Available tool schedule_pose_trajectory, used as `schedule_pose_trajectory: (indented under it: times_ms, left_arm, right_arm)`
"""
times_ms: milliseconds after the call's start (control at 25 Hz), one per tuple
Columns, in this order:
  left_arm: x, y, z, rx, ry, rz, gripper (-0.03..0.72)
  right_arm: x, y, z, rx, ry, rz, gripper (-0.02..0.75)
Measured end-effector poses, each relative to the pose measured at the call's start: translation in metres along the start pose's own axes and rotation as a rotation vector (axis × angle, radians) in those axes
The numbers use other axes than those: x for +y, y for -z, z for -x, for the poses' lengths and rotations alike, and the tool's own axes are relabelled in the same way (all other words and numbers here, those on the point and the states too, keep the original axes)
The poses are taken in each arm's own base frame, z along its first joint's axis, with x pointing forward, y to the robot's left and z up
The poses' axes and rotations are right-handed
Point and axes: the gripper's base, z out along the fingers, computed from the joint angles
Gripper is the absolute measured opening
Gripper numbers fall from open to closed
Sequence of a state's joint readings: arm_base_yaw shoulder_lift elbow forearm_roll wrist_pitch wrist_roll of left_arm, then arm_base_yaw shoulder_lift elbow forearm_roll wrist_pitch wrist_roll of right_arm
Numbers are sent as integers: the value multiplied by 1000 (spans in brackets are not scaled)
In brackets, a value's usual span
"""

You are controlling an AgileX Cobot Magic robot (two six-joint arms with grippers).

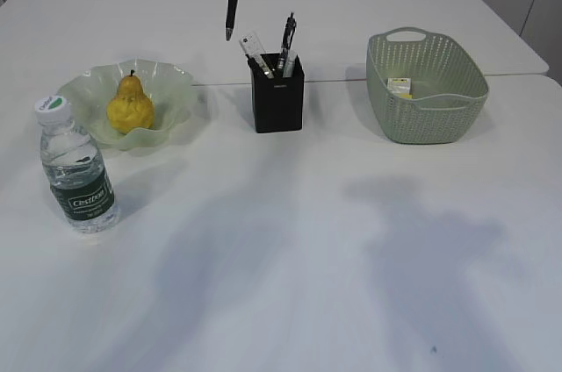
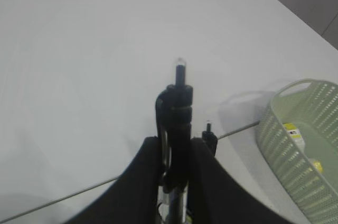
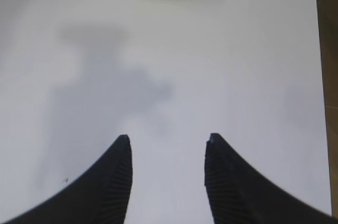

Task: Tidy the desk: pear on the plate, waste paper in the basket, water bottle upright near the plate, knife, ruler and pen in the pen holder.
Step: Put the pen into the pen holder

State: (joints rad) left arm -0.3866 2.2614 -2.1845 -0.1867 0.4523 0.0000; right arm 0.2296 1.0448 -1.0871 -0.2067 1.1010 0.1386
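Water bottle (image 1: pixel 77 175) whole | left claw (image 2: pixel 177 152) cropped, clamping pen (image 1: pixel 233 5)

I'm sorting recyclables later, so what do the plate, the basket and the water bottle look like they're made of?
The plate: likely glass, pale green and translucent, with a glossy wavy rim; clear plastic can't be ruled out.
The basket: moulded plastic, matte pale green, with regular perforated walls and a handle slot.
The water bottle: thin clear plastic, ribbed body, white cap, dark green printed label.

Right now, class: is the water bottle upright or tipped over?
Upright: the water bottle stands on its base, white cap on top, beside the plate.
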Motion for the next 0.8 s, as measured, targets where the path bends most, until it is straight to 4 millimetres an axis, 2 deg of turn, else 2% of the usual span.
schedule_pose_trajectory:
  times_ms: [480, 800]
  left_arm:
    - [7, 1, 3, -24, -28, -1, 88]
    - [10, -15, -10, -23, -32, -125, 88]
  right_arm:
    - [0, -2, 1, 1, 1, 0, 368]
    - [1, -2, 2, -3, 1, 1, 368]
